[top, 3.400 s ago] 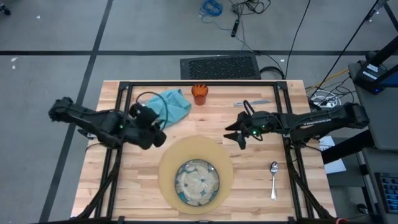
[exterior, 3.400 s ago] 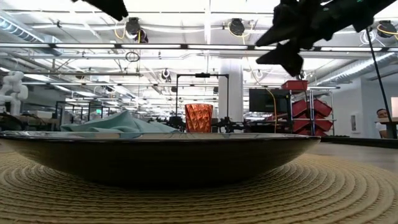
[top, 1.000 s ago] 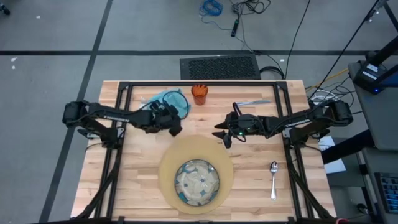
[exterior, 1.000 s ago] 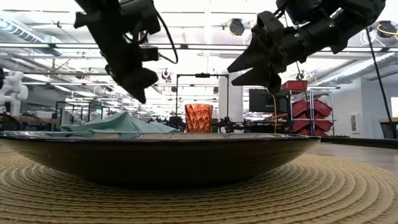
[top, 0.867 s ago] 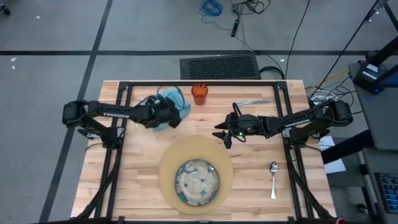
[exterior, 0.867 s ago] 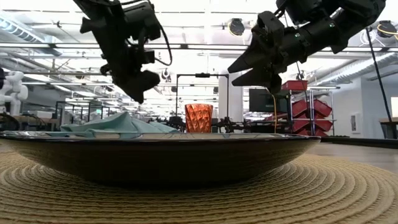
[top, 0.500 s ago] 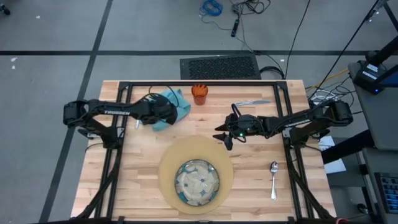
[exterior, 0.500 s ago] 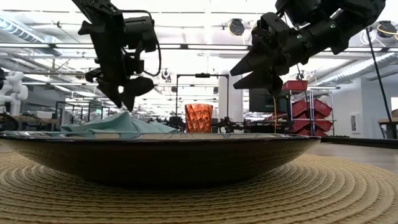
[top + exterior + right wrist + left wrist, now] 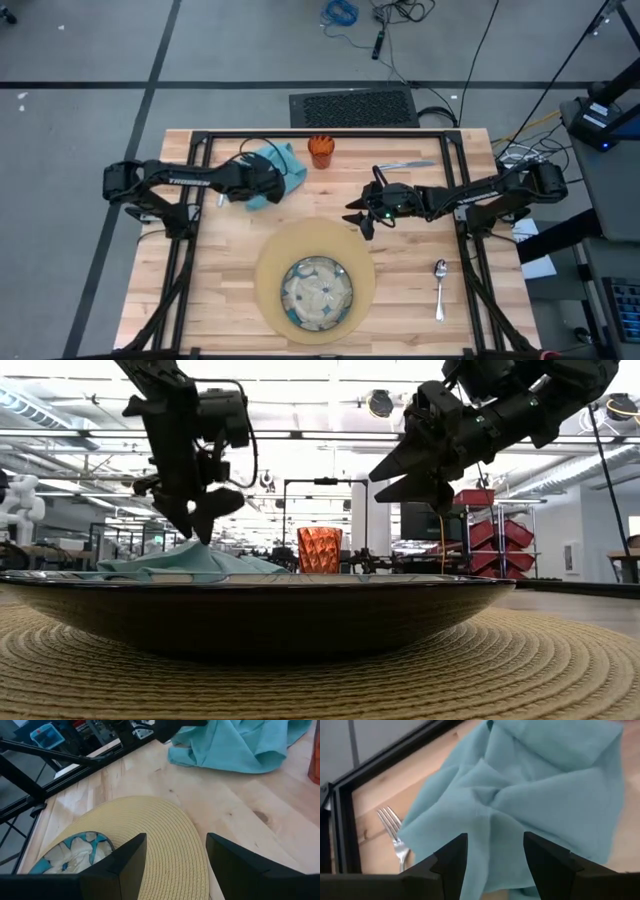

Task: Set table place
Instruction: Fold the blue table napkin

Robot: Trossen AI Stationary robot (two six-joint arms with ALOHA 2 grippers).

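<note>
Over the napkin: the left gripper hangs at the far-left part of the table, fingers part open, tips just above the cloth's crumpled peak.
Napkin: the teal napkin lies bunched in folds near the far edge, between the frame bar and the orange cup; not yet pinched, as far as the wrist view shows.
Fork: a fork lies on the wood just beside the napkin's edge, tines showing, handle hidden behind the left fingers.
Right side: the right gripper hovers off the surface near the far rim of the tan mat, fingers apart and holding nothing.
Already placed: the patterned dish sits on the mat; a spoon lies to its right on the wood; a knife rests near the far edge.
Risk, thin grab: closing on one loose fold would probably lift a single layer, leaving the rest to drag or slip free.
Risk, fork: a low closure near that edge could catch or nudge the fork, or pull it along under the cloth.
Risk, cup: a sweep of trailing cloth toward the mat could brush the cup standing just beside it and tip it.
</note>
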